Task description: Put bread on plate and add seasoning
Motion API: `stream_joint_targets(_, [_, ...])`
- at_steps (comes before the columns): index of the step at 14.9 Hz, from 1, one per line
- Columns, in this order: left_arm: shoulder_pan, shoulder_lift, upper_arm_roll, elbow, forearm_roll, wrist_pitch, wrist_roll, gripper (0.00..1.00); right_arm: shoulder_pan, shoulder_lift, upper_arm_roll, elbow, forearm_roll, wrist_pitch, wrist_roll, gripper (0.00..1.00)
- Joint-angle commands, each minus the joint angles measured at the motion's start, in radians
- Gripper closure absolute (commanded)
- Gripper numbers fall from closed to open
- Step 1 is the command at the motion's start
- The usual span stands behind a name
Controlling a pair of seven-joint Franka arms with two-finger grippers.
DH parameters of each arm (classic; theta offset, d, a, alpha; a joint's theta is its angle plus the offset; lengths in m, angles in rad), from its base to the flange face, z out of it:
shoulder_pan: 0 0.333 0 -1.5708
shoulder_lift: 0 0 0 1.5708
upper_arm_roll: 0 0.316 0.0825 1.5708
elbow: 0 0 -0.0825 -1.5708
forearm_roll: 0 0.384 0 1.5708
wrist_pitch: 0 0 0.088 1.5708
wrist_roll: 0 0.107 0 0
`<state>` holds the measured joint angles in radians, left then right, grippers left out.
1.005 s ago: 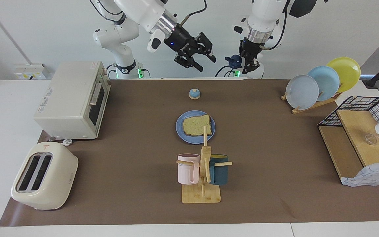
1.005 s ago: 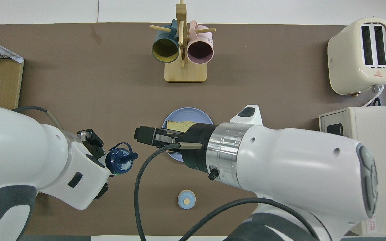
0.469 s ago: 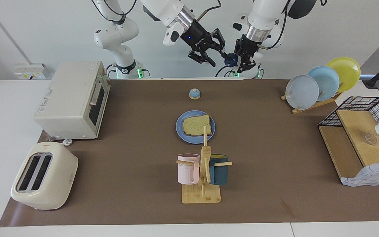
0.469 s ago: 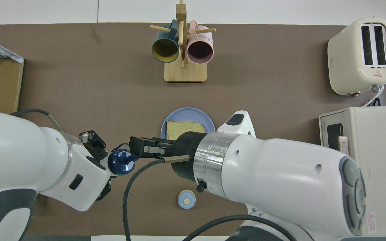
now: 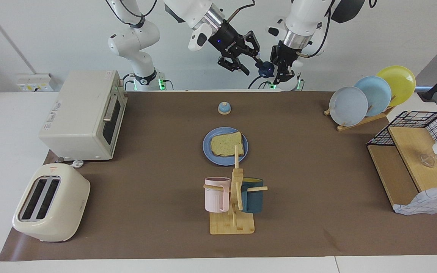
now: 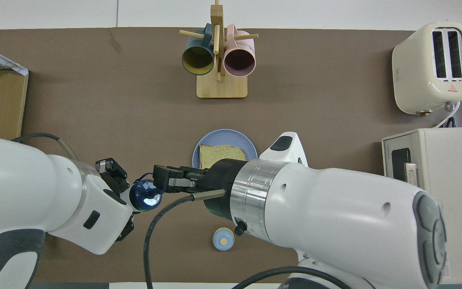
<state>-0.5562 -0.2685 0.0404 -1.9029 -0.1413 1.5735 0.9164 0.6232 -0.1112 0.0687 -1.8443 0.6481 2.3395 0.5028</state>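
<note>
**A:** From the facing camera, what are the claws doing?

**B:** Both are raised over the robots' edge of the brown mat (image 5: pixel 302 212). The left claw (image 5: pixel 280 74) is clamped on the seasoning bottle (image 5: pixel 267 68), only its dark blue cap showing. The right claw (image 5: pixel 248 65) has its fingers spread, one fingertip right at that cap; whether it touches I cannot tell.

**A:** And the bread?

**B:** One slice of bread (image 5: pixel 227 144) lies on the blue plate (image 5: pixel 208 151), well below both claws, mid-mat. A small blue knob (image 5: pixel 224 108) sits between plate and claws.

**A:** Counts?

**B:** Two mugs on one wooden stand (image 5: pixel 232 223), three plates in a rack (image 5: pixel 362 120), one toaster (image 5: pixel 51 203), one oven (image 5: pixel 84 115), one wire basket (image 5: pixel 436 127). Bare mat lies all round the plate.

**A:** From overhead?

**B:** The left claw (image 6: pixel 123 192) grips the bottle (image 6: pixel 145 195), cap upward. The right claw (image 6: pixel 163 184) is open just beside the cap, its arm covering part of the plate (image 6: pixel 223 135) and bread (image 6: pixel 219 153). The knob (image 6: pixel 223 239) lies under the right arm. The toaster (image 6: pixel 432 67) and oven (image 6: pixel 435 160) line the right arm's end of the table.
</note>
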Motion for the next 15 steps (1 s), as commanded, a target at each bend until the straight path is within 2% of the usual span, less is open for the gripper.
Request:
stream_joint_targets(1, [-0.005, -0.037, 0.004, -0.038, -0.021, 0.026, -0.022, 0.61, 0.003, -0.016, 0.005, -0.010, -0.036, -0.011, 0.040, 0.49])
stream_joint_targets(11, [-0.005, -0.037, 0.004, -0.038, -0.029, 0.031, -0.028, 0.61, 0.024, -0.015, 0.006, -0.016, -0.062, -0.011, 0.042, 0.52])
stream_joint_targets(15, [-0.005, -0.037, 0.004, -0.042, -0.029, 0.033, -0.034, 0.61, 0.026, -0.015, 0.006, -0.015, -0.064, -0.012, 0.043, 0.56])
